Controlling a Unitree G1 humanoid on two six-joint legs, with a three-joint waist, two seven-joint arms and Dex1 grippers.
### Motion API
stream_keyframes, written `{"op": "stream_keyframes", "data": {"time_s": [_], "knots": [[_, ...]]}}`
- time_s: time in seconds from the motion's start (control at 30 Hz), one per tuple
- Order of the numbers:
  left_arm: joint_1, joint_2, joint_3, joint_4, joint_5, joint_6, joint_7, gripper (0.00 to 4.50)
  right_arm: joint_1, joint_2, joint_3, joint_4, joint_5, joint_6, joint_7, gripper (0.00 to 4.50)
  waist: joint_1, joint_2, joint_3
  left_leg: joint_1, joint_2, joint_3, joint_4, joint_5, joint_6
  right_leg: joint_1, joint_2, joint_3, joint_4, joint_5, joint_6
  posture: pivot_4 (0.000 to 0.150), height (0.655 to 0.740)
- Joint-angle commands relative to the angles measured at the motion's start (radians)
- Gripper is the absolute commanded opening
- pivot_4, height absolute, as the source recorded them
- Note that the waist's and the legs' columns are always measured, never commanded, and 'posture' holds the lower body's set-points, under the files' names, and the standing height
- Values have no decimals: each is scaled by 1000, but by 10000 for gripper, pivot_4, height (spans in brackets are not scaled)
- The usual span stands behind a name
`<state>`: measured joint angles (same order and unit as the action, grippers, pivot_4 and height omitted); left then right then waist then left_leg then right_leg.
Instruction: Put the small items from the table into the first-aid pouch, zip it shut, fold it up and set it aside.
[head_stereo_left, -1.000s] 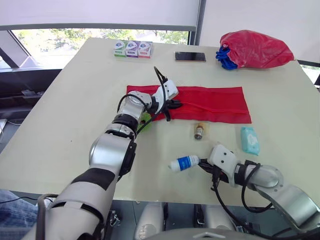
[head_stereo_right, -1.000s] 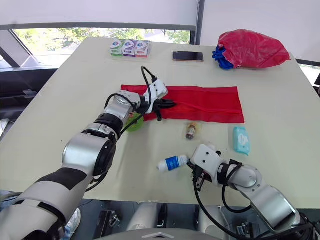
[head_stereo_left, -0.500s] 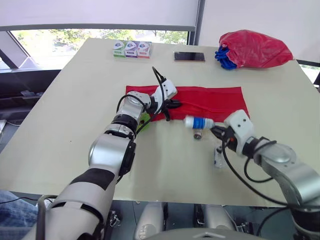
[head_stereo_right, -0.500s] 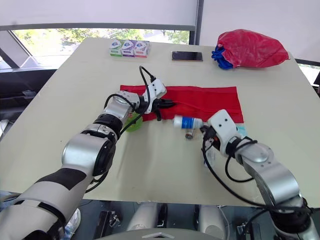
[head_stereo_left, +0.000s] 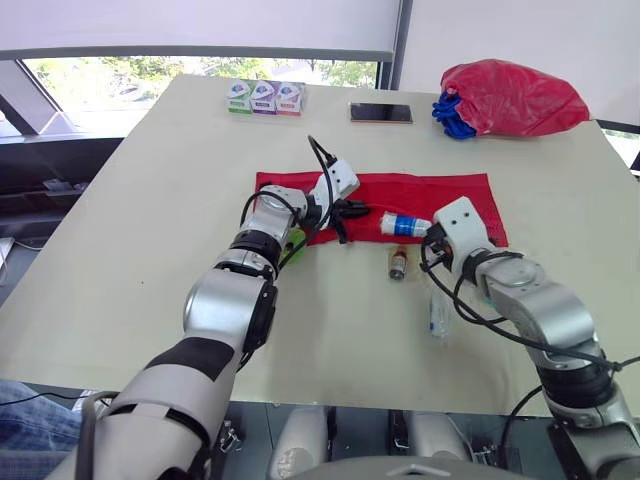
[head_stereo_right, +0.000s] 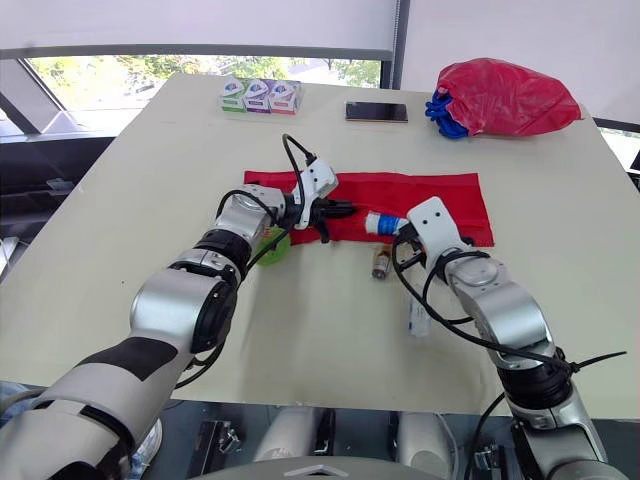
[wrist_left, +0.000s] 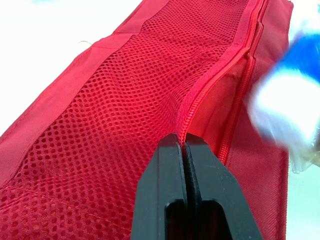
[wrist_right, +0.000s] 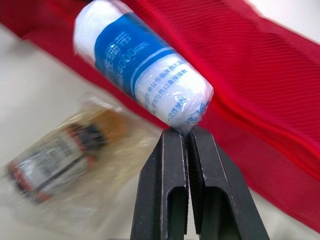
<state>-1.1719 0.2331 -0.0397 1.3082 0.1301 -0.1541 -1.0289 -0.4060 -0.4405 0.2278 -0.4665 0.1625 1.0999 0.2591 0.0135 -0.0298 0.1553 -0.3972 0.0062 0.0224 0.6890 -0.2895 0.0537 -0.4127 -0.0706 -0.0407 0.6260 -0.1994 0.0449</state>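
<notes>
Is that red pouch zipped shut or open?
Open: the left gripper pinches the mesh edge of the pouch, and a gap shows along its zipper.

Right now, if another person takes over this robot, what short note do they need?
Left gripper: shut on the pouch, at the open zipper's edge.
Right gripper: shut on the bandage roll, over the pouch's front edge.
The small bottle and a clear packet lie on the table in front of the pouch.
Nothing seen packed yet.
To do: drop the roll in, pack the rest, zip, fold, set aside.
</notes>
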Motion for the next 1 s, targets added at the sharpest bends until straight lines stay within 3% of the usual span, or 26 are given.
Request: {"op": "stream_keyframes", "data": {"time_s": [0.03,0.17,0.27,0.5,0.73,1.0], "knots": [[-6,1,9,-16,-13,-13,0,0,12,-63,-14,-33,2,-68,69,17699,-1,0,0,0,0,0,0,0,0,0,0,0,0,0,0,1500,7400],[-4,-1,8,-16,-13,-15,2,0,26,-164,0,6,-9,-209,184,28664,-1,0,0,0,0,-1,0,0,0,0,0,0,0,0,0,1500,7400],[-3,-2,8,-17,-12,-17,2,0,9,-211,-9,84,-15,-316,259,43903,-2,0,0,0,0,0,0,0,0,0,0,0,0,0,0,1500,7400],[-5,-2,6,-18,-11,-19,3,0,-129,-242,17,333,-35,-525,434,43903,-3,0,0,1,0,-1,0,0,0,0,1,0,0,0,0,1500,7400],[-4,2,3,-20,-8,-23,4,0,-308,-177,67,646,-80,-689,577,43903,-5,0,0,1,0,0,0,0,0,0,1,0,0,0,0,1500,7400],[-4,4,5,-22,-10,-23,8,0,-360,-112,95,754,-116,-738,654,43903,-9,1,0,0,0,0,-1,3,-4,0,0,0,0,0,0,1500,7400]]}}
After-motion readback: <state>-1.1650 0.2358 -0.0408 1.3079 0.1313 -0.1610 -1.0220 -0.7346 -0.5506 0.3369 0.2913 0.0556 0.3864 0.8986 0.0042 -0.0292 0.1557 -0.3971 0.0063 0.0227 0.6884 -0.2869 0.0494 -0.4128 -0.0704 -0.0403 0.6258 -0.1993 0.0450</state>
